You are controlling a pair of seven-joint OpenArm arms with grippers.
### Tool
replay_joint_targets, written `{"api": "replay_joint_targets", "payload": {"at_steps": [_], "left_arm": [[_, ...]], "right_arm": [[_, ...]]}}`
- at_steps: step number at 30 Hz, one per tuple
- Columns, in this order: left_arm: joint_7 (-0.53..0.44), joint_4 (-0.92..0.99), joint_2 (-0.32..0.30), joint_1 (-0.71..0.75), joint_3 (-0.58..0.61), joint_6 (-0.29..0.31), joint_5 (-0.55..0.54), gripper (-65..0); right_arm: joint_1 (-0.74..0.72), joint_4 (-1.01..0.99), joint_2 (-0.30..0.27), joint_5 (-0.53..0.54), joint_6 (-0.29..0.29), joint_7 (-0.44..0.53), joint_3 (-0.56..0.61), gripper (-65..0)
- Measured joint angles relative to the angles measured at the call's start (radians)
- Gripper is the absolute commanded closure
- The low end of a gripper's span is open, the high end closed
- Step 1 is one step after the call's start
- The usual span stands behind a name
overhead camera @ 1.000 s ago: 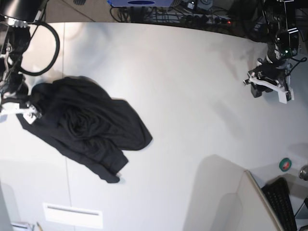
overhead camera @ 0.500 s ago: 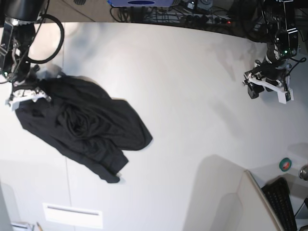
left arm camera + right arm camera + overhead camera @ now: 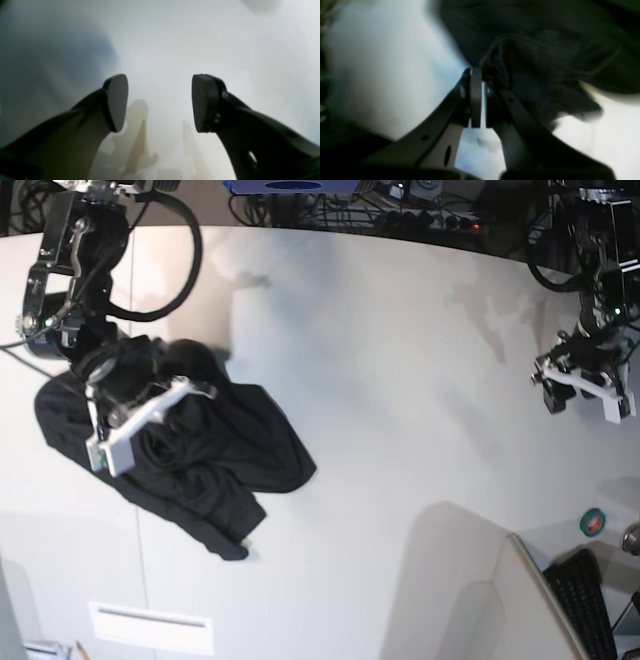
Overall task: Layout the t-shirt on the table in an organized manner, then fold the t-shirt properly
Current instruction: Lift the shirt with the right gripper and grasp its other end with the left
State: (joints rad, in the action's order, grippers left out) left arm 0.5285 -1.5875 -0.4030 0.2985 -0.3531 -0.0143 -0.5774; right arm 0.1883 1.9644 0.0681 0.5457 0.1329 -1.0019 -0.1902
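1. Base view shows the t-shirt (image 3: 200, 455) lying crumpled in a dark heap on the left part of the table (image 3: 400, 430); no print shows, only black cloth; a thin dark seam line (image 3: 137, 570) in the tabletop runs out from under the heap toward the near edge.
2. Over the heap's upper left part sits the right gripper (image 3: 195, 388); its tip reaches the cloth at the heap's top edge.
3. Right wrist view has the right gripper (image 3: 478, 72) with its jaws pressed together, a bunched fold of the t-shirt (image 3: 545, 50) pinched at their tips; white tabletop shows to the left and lower right of the cloth.
4. Left gripper (image 3: 583, 385) hangs over bare table at the far right, well apart from the t-shirt.
5. Left wrist view shows the left gripper (image 3: 160, 100) with its 2 pads spread, nothing between them; only blurred white table (image 3: 175, 37) lies beyond.
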Motion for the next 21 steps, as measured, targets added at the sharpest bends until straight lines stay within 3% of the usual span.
{"api": "replay_joint_targets", "payload": {"at_steps": [4, 11, 15, 17, 19, 21], "left_arm": [[0.005, 0.031, -0.02, -0.055, 0.006, 0.016, -0.005, -38.3], [0.105, 0.067, -0.051, -0.154, 0.002, 0.005, -0.002, -38.3], [0.108, 0.067, -0.047, -0.168, 0.006, 0.013, -0.008, -38.3], [0.108, 0.067, -0.047, -0.163, 0.008, 0.006, -0.005, -38.3], [0.108, 0.066, -0.046, -0.159, 0.014, 0.003, -0.004, -38.5], [0.1, 0.064, -0.014, -0.159, 0.019, 0.002, -0.002, -38.7]], "right_arm": [[-0.069, -0.03, 0.011, -0.015, -0.14, 0.003, 0.233, 0.0], [-0.228, -0.299, 0.042, -0.005, -0.197, 0.106, 0.655, 0.0], [-0.328, -0.365, 0.043, 0.009, -0.225, 0.05, 0.866, -1.4], [-0.339, -0.319, 0.048, 0.008, -0.266, 0.021, 0.877, -19.8], [-0.312, -0.204, 0.012, 0.021, -0.274, 0.027, 0.827, -34.8], [-0.258, -0.075, -0.063, 0.008, -0.274, 0.066, 0.737, -37.7]]}}
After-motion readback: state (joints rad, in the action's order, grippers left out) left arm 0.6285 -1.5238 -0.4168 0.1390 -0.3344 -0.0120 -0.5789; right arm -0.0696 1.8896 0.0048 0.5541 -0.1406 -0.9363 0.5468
